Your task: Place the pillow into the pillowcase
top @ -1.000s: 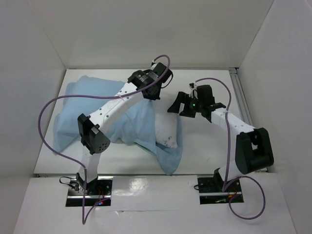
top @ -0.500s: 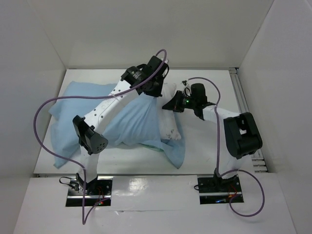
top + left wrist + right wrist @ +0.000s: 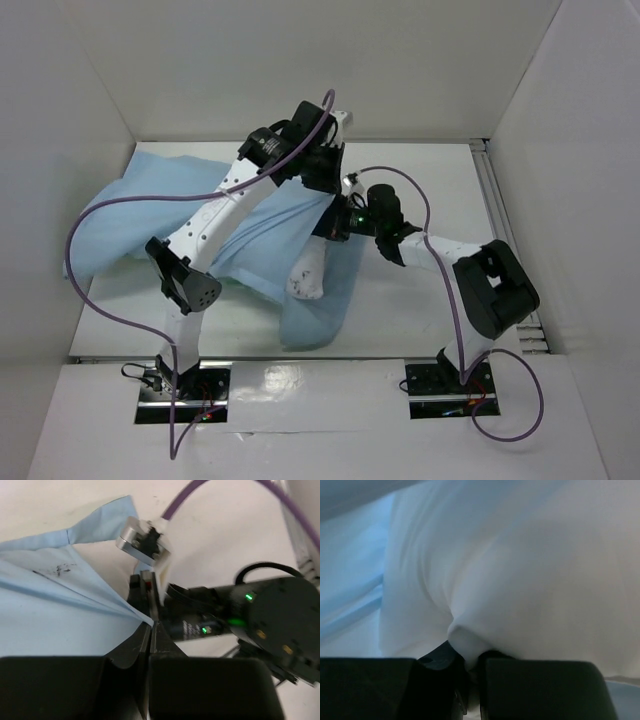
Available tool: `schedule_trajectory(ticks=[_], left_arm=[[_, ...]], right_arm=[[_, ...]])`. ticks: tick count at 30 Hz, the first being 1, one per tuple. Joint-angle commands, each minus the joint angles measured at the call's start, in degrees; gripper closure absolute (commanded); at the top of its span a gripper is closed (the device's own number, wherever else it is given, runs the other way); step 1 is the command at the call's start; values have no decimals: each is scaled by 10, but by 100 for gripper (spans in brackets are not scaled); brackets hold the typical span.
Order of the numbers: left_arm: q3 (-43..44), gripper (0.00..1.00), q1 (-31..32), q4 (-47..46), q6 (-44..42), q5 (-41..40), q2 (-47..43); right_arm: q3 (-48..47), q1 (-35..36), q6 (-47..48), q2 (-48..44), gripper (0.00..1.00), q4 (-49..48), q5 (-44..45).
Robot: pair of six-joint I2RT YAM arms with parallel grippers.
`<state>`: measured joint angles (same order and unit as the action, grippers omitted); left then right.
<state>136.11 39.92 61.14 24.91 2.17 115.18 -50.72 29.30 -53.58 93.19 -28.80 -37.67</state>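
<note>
Pillow insertion, viewed from above and from both wrists. At left and centre, the pale blue pillowcase (image 3: 265, 250) lies rumpled across the counter (image 3: 420, 290), its open end turned toward the middle. The left fingers (image 3: 151, 628) are pressed together on a fold of its hem, holding the mouth up. Just below them, the white pillow (image 3: 306, 275) sits in that mouth with one end poking out toward the near edge; how much of it is already inside probably cannot be judged, since the left arm covers the opening. The right fingers (image 3: 468, 666) are pinched tight on a small tuck of pillow fabric, close beside the left pair.

Both items look light, soft and limp. The case will likely sag and slip unless held at its hem. The pillow should compress readily and is best taken at a corner or gathered fold.

The counter is plain, smooth and white, and white walls (image 3: 300, 70) enclose it on three sides.
</note>
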Motion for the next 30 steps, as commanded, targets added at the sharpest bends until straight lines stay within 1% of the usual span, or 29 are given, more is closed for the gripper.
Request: schedule_trajectory(ticks=[1,2,6,8,10,11,14,16,18,19,21,22,23,24,25,26,27,28,29,30], left_arm=[[-2,100,36,-158,53,149,-73],[-2,100,45,-158,59,149,-79],[10,100,72,-175,91,154,-101],[4,100,77,-175,98,128,-115],[-22,100,84,-175,103,102,-127],[-31,100,84,-167,109,72,-135],[-31,100,84,-139,133,13,-129],[-31,100,84,-133,142,5,-129],[-31,100,97,-133,153,-10,-129],[-31,100,97,-133,160,-17,-123],[-31,100,106,-133,160,-23,-123],[-31,100,111,-133,165,-23,-117],[-39,100,111,-133,165,-23,-117],[-47,100,111,-133,160,-35,-117],[-59,100,111,-133,160,-45,-117],[-66,100,104,-127,152,-59,-117],[-66,99,88,-127,142,-60,-117],[-72,97,81,-121,134,-65,-111],[-72,93,75,-121,125,-70,-103],[-72,91,70,-105,113,-78,-98]], right_arm=[[16,-7,-50,-16,100,-119,4],[16,-20,-50,-23,100,-109,9],[-10,-26,-21,-35,100,-58,30],[-33,-26,-6,-28,100,-28,37],[-39,-26,3,-10,100,-21,37],[-47,-26,9,-2,100,-21,37],[-73,-26,9,33,100,-16,42],[-78,-26,9,45,100,-16,42],[-96,-26,15,59,100,-16,42],[-108,-26,22,64,100,11,42],[-148,-33,44,81,100,35,23],[-158,-33,44,88,100,45,4],[-158,-38,51,89,100,63,4],[-158,-46,63,89,97,75,-1],[-149,-51,71,72,89,106,4],[-142,-60,80,61,60,135,10],[-136,-60,112,52,43,172,16],[-136,-68,133,35,30,212,23],[-136,-68,155,25,24,300,36],[-136,-74,187,-3,17,343,84]])
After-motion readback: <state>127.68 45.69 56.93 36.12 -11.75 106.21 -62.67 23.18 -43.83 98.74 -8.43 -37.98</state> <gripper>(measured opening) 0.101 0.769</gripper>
